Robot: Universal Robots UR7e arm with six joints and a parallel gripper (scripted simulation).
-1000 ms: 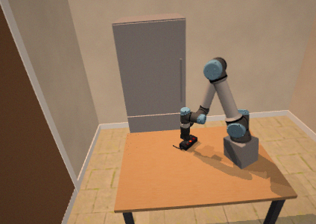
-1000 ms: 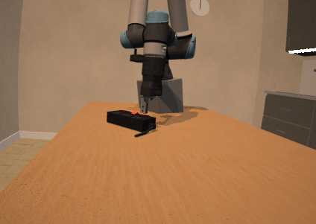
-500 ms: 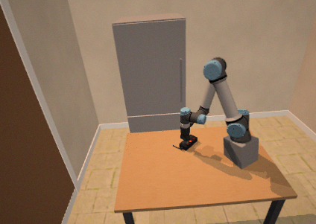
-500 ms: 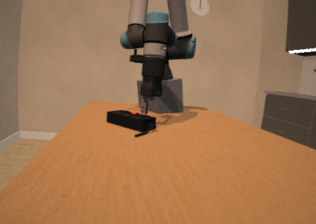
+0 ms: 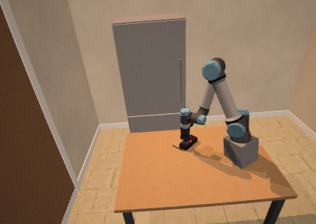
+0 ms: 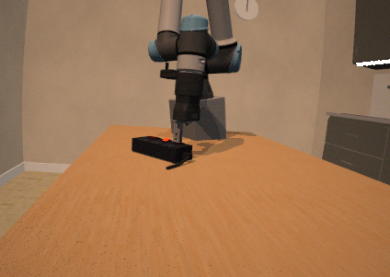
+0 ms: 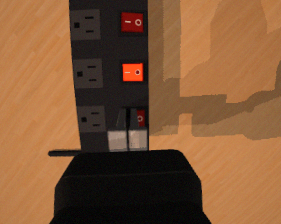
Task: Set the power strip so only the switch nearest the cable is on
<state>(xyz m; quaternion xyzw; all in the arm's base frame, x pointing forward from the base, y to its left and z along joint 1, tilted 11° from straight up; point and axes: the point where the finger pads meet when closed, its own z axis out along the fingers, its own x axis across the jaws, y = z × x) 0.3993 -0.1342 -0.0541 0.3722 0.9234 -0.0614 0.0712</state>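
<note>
A black power strip (image 7: 111, 66) lies flat on the wooden table, right way up, with three outlets and three red rocker switches. It also shows in the top view (image 5: 187, 142) and the exterior view (image 6: 161, 148). The middle switch (image 7: 132, 72) glows bright orange-red. The far switch (image 7: 131, 23) is darker red. The switch nearest the cable (image 7: 140, 119) is dark and partly hidden by my fingers. The cable (image 6: 178, 162) leaves the near end. My gripper (image 7: 128, 119) (image 6: 177, 133) is shut and empty, its tips down at the cable-end switch.
The arm's grey base block (image 5: 241, 150) stands on the table to the right of the strip. A tall grey cabinet (image 5: 150, 73) stands behind the table. The table's back edge lies close behind the strip; the other edges lie farther off.
</note>
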